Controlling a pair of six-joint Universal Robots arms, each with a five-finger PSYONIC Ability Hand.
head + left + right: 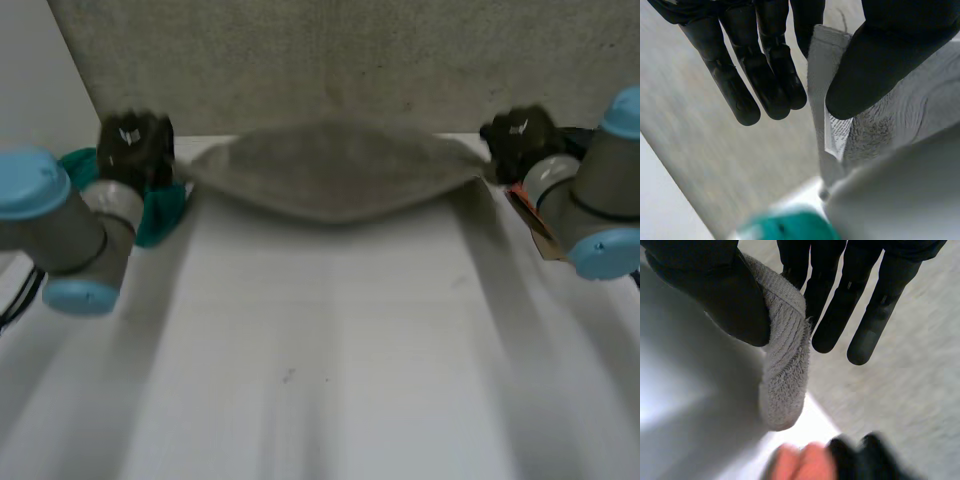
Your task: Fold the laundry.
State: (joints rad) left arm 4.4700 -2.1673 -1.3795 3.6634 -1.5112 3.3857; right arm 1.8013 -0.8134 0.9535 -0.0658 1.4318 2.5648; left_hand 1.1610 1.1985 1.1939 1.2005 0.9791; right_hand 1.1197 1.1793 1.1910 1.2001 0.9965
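Judged early: towel (330,175) hangs stretched and sagging at the far side of the table (320,360), left hand (135,145) pinching its left corner, right hand (518,135) pinching its right, thumb against fingers; laying down and folding remain.

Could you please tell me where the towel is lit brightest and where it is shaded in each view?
Head view: the towel is evenly dull grey, the table below it brighter. Left wrist view: darkest under the thumb of the left hand, paler away from it. Right wrist view: the table glaring near-white beside the right hand, the towel grey along its ribbed edge.
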